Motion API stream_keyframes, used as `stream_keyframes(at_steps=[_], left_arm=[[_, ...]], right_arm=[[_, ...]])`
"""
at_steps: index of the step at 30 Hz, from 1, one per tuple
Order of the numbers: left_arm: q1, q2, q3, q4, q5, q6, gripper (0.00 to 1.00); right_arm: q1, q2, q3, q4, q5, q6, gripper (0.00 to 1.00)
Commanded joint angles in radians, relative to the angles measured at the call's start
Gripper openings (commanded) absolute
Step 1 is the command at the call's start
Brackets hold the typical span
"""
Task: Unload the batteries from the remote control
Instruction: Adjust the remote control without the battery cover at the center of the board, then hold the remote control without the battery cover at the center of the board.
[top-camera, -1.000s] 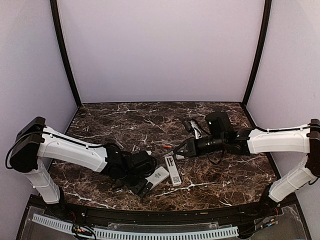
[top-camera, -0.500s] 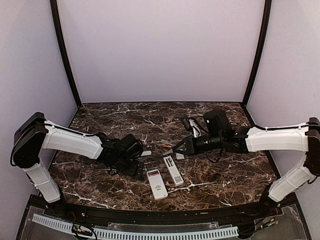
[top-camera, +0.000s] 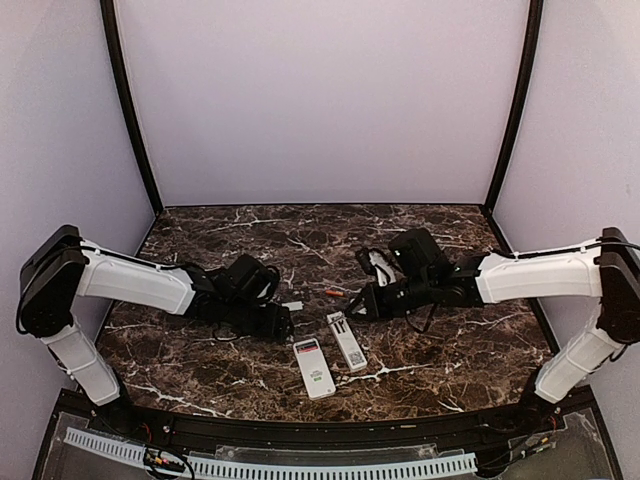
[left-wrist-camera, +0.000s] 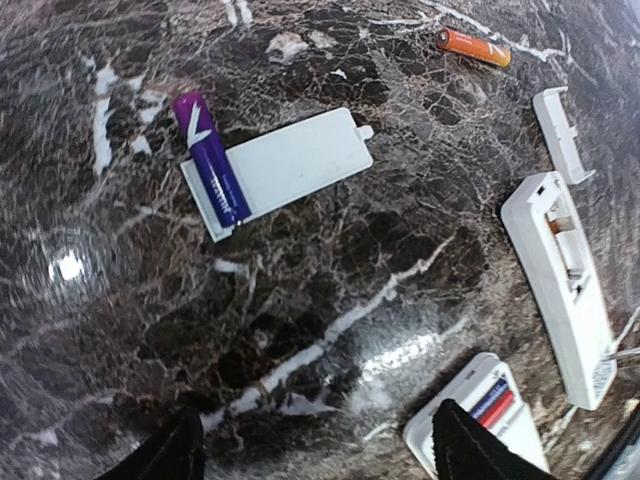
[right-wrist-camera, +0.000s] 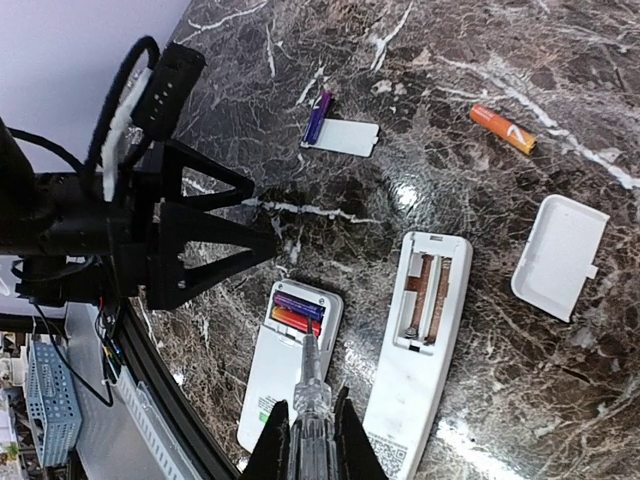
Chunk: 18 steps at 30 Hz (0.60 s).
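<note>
Marble counter, dark brown with white veins, is seen under both arms. White rectangular remote with its back open is laid close to the near edge, about midway along it. Two batteries, one purple and one orange, are seated side by side in its bay. Second white remote is laid just beside it toward the right edge, back open, bay bare with metal contacts showing. Loose orange cylindrical battery is laid around the counter's middle, farther from the near edge and apart from both remotes. Loose purple cylindrical battery is laid touching the short end of a flat white cover plate, toward the left edge from the orange one. Another white cover plate is laid near the top end of the bare remote, not touching it. Left gripper is held low over the counter on the left-edge side of the remotes, fingers spread wide apart. Right gripper is clamped on a thin clear rod-like tool. Tool tip is still in the air over the bare remote, short of the loaded bay.
</note>
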Motion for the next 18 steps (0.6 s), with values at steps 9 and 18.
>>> stream_keyframes(at_steps=[9,18], left_arm=[[0.056,-0.077,-0.123,0.165,0.378,-0.154,0.42],[0.07,-0.02,-0.136,0.215,0.463,-0.17,0.34]], right_arm=[[0.097,0.134,0.147,-0.112,0.101,-0.029,0.0],[0.115,0.167,0.176,-0.158,0.127,-0.023,0.0]])
